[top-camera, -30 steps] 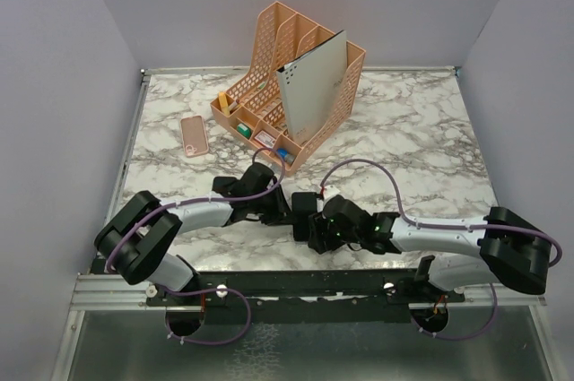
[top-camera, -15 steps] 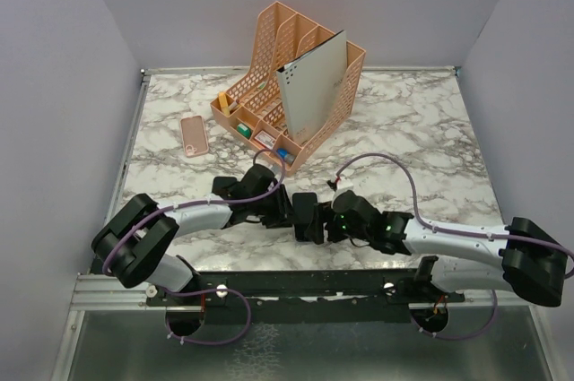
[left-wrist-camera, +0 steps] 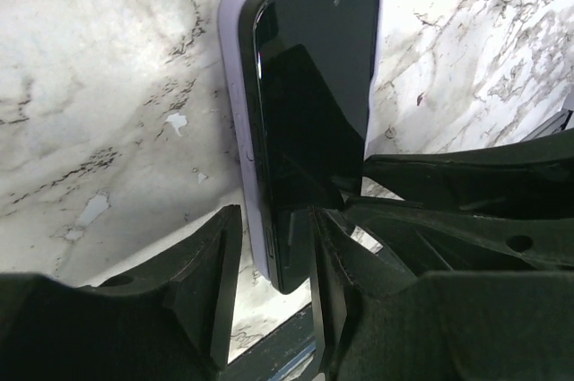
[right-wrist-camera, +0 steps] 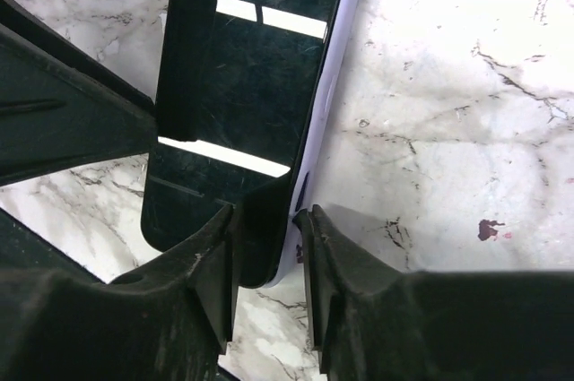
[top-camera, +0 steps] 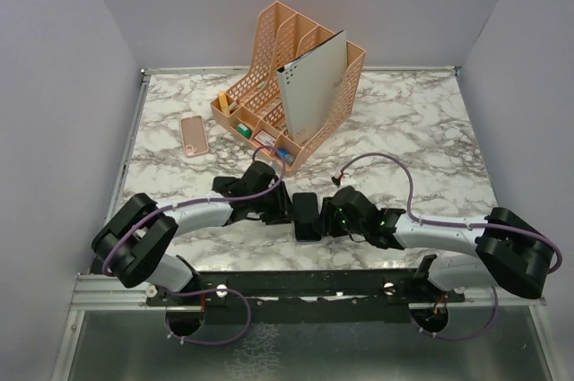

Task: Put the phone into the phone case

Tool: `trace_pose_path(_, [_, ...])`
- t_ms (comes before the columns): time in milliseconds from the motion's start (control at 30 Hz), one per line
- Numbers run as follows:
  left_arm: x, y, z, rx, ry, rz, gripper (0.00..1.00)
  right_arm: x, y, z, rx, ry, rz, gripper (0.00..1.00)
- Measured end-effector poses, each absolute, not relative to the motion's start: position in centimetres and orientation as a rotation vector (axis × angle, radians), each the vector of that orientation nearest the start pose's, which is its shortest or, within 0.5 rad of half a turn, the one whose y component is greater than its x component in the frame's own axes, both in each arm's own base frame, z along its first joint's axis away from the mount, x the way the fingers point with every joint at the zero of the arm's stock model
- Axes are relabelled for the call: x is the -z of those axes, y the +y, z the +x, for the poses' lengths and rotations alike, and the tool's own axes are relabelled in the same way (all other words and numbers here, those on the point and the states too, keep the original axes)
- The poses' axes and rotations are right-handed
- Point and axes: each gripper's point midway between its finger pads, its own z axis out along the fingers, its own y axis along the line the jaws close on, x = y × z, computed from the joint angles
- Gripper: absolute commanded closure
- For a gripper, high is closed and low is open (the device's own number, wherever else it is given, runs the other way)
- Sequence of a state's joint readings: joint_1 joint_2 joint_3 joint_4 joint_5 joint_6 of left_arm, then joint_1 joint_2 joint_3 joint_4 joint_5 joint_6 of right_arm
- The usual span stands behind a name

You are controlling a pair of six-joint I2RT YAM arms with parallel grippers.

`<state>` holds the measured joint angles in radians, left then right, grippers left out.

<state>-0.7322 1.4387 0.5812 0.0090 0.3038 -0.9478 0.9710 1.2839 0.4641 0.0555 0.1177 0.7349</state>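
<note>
Only wrist-side: left pincer (left-wrist-camera: 272, 242) and right pincer (right-wrist-camera: 265, 233) each part open at phone's edge, lilac phone case (left-wrist-camera: 234, 85) beneath.

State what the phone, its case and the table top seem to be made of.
Black slab phone: glossy glass face, judging by the sharp mirrored light strips. Lilac phone case: matte, probably silicone or soft plastic; no glare, rounded rim. White grey-veined table top: marble-look, smooth; real stone or printed laminate, unclear.
</note>
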Motion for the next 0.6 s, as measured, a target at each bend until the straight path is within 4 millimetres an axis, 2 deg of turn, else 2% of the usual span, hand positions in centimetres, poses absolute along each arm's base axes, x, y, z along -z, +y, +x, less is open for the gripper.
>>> trace_pose_path(133, [-4.3,-28.4,19.0,1.034,2.677,-0.113,0.59,-2.9,26.3,17.4,-0.693,2.423,-0.194,0.76])
trace_pose_path(300, [-3.9,-28.7,19.3,1.018,2.687,-0.091,0.63,-2.8,26.4,17.6,-0.708,2.406,-0.173,0.75])
trace_pose_path(367, [-3.4,-28.7,19.4,1.003,2.700,-0.081,0.65,-2.7,26.5,17.7,-0.714,2.405,-0.166,0.69])
trace_pose_path(500, [-3.1,-28.6,19.5,0.976,2.713,-0.062,0.71,-2.6,26.4,17.7,-0.721,2.410,-0.137,0.49])
trace_pose_path(600, [-3.1,-28.5,19.6,0.970,2.710,-0.046,0.71,-2.9,26.4,17.8,-0.739,2.405,-0.120,0.42])
